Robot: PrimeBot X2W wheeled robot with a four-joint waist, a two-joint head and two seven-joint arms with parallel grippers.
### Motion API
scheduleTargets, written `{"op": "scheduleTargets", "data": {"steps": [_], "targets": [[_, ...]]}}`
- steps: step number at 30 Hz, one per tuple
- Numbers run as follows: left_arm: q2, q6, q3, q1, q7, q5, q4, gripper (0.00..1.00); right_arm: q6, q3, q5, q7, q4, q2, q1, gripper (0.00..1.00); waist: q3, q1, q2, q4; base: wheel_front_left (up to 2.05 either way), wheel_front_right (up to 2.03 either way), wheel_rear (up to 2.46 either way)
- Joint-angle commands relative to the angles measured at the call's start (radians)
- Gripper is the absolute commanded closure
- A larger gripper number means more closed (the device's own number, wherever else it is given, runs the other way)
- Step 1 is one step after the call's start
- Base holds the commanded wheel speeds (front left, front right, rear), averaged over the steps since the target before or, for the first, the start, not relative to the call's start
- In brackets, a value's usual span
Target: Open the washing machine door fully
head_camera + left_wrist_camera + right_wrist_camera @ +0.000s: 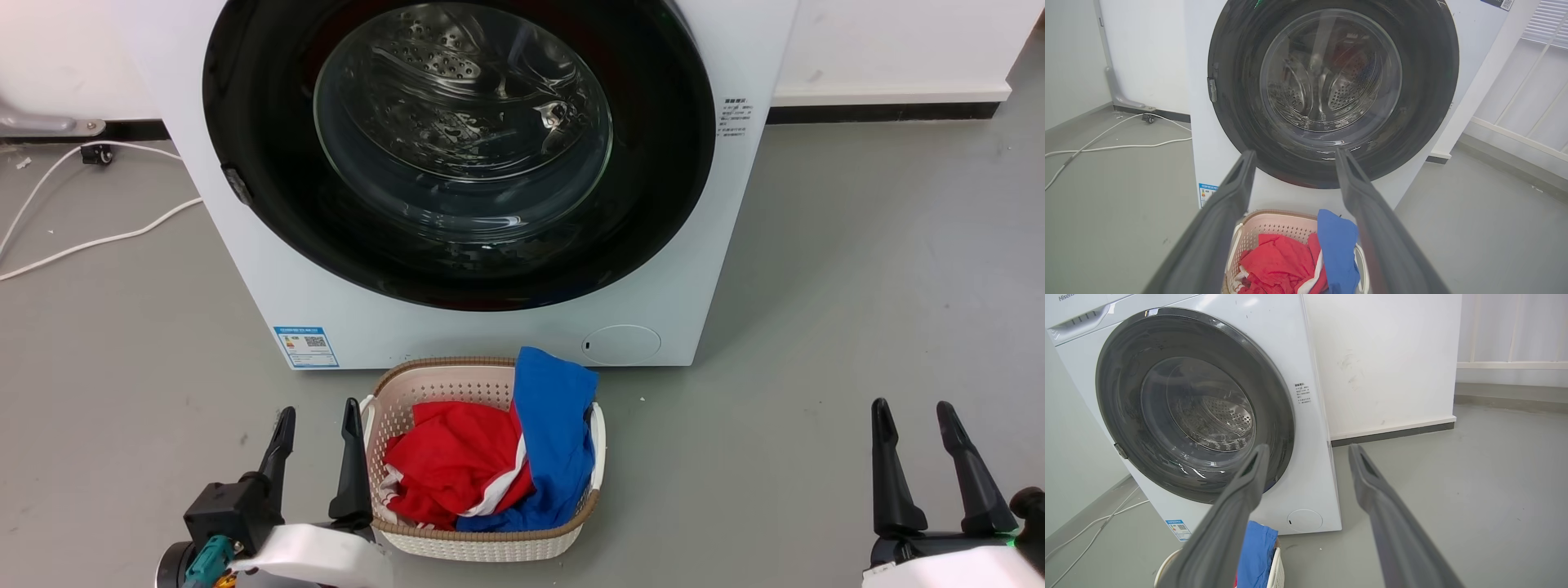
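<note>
Head view: washing machine door (457, 147) closed, well beyond left gripper (318, 408) and right gripper (913, 406), both spread, empty. Right wrist view adds top panel (1081, 319).

The left gripper (319, 411) had its two fingers spread with nothing between them. The right gripper (912, 406) stood the same way, jaws parted over the bare grey floor (816, 327). Between the two pairs of jaws, just beside the left gripper's inner finger, sat a perforated basket (490, 549) holding a red garment (453, 461) and a blue garment (555, 433). Well beyond the fingertips, nearer the left jaws' line than the right's, the washing machine door (457, 147) lay closed against the white machine front (490, 335), its latch (237, 185) toward the left jaws' side. A white cable (82, 245) crossed the floor outside the left jaws.
</note>
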Motion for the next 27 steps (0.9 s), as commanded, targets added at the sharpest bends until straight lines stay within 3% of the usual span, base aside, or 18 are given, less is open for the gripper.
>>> {"op": "scheduleTargets", "data": {"steps": [1,27], "targets": [[-0.002,-0.002,0.001,0.003,-0.009,0.021,-0.011,0.0,0.002,-0.002,-0.021,-0.01,-0.016,-0.004,0.006,0.0,-0.001,0.0,0.0,0.0,0.0,0.0,0.0],[-0.027,-0.037,0.028,0.039,-0.06,0.179,0.017,0.0,0.002,-0.011,-0.112,-0.061,-0.047,-0.003,0.056,0.0,-0.012,0.0,0.0,0.004,0.0,0.0,0.0]]}}
